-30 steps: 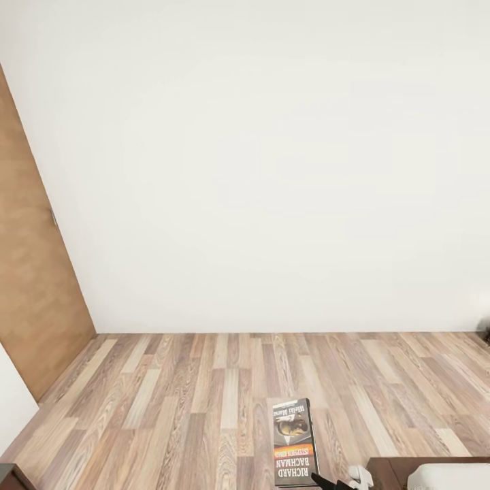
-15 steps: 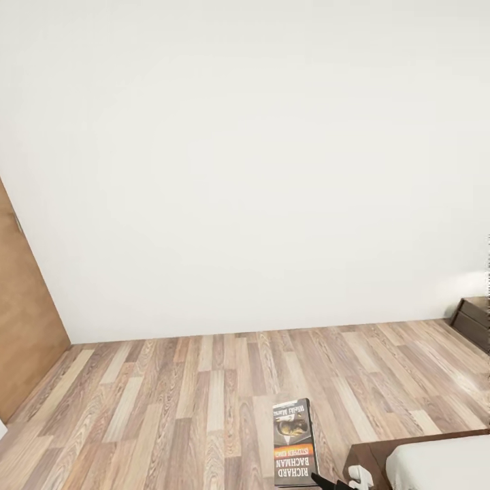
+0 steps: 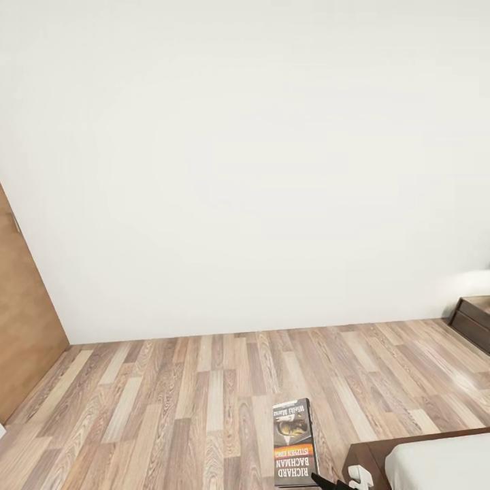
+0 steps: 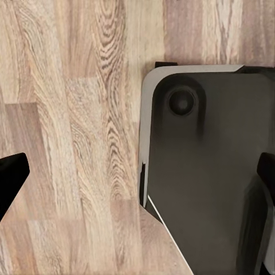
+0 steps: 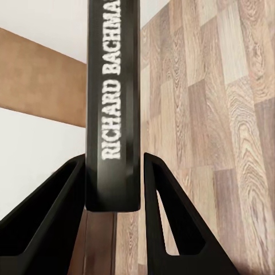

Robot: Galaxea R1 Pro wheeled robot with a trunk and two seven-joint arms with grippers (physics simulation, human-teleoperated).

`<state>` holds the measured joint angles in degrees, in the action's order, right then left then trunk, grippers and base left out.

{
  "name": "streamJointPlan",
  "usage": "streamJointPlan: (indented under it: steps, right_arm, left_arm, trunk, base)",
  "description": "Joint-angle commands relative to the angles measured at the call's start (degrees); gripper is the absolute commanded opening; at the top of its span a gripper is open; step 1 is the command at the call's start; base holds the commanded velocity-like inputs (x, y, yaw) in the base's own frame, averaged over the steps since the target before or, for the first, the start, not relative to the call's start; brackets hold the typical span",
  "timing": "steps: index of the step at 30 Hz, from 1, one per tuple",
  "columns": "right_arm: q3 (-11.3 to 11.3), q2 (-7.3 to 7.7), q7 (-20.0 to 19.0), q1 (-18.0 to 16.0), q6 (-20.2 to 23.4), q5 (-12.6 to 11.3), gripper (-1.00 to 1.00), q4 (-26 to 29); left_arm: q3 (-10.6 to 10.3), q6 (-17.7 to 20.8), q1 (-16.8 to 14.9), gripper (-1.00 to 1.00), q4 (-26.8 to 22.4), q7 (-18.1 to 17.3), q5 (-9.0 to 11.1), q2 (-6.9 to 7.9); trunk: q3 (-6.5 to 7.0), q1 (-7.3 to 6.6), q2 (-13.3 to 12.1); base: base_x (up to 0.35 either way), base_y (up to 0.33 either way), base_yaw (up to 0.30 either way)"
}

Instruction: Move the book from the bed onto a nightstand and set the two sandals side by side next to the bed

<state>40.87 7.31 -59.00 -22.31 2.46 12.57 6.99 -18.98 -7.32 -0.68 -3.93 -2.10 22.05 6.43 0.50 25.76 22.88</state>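
Right pincer (image 5: 114,195): clenched on the book (image 5: 113,103), spine pinched between the 2 fingers (image 5: 51,223), title lettering running away along the spine. Held by the spine edge only, most of the cover standing out beyond the fingertips. In the head view, book (image 3: 295,442) carried low ahead of the trunk, cover up, above the wood-plank floor (image 3: 204,395), just beside the corner of the bed (image 3: 435,463).

Left pincer (image 4: 137,183): released, fingers spread wide apart, nothing between them, hanging over the floor beside the robot's own dark base (image 4: 206,166).

Further out: nightstand (image 3: 475,320) at the far right edge against the white wall (image 3: 245,170), well apart from the book; wooden door (image 3: 24,327) at the left.

Risks, judged from here:
- Narrow grip on a thin paperback; likely to pivot or slide out under a quick turn of the base, dropping to the floor instead of the nightstand.
- Bed corner close on the right; a tight swing toward the nightstand could clip the frame and knock the book askew.
- Nightstand barely in sight; hard to judge the height of its top, so a release too high or too near its edge could send the book off.
- No sandals in sight yet; that half of the task apparently not done.
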Motion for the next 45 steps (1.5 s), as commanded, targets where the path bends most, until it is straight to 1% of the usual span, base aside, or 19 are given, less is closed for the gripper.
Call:
streamJointPlan:
  steps: [1, 12, 19, 37, 40, 45]
  right_arm:
    - [0.5, -0.01, -0.2, 0.0, 0.3, 0.5, -1.00, 0.0]
    - [0.5, -0.08, -0.2, 0.0, 0.3, 0.5, -1.00, 0.0]
    - [0.6, -0.09, -0.1, 0.0, 0.3, 0.5, -1.00, 0.0]
    - [0.6, -0.10, 0.1, 0.0, 0.3, 0.5, -1.00, 0.0]
    - [1.2, 0.69, 0.5, -1.0, 0.2, 0.7, -1.00, 0.8]
    - [1.2, 0.69, 0.5, -1.4, 0.2, 0.7, -1.00, 0.8]
  left_arm:
    - [-0.4, -0.2, 0.0, 1.00, 0.1, -0.2, 0.6, 0.03]
    - [-0.4, -0.2, 0.0, 1.00, 0.1, -0.3, 0.6, 0.06]
    - [-0.4, -0.1, -0.1, 1.00, 0.1, -0.4, 0.7, 0.03]
    - [-0.4, -0.2, 0.0, 1.00, 0.1, -0.4, 0.6, 0.00]
    - [-0.5, -0.2, 0.0, 1.00, 0.1, -0.1, 0.5, -0.01]
    - [-0.5, -0.2, 0.0, 1.00, 0.1, -0.1, 0.5, -0.01]
  trunk:
    - [-0.02, 0.02, 0.0]
    - [-0.02, 0.02, 0.0]
    - [-0.02, 0.02, 0.0]
    - [-0.02, 0.02, 0.0]
    - [-0.02, 0.02, 0.0]
    - [-0.02, 0.02, 0.0]
  base:
    - [0.000, 0.000, -0.003]
    - [0.034, 0.000, -0.001]
    - [0.236, 0.044, 0.000]
    - [0.314, 0.040, 0.000]
    - [0.000, 0.000, 0.000]
    - [0.000, 0.000, 0.000]
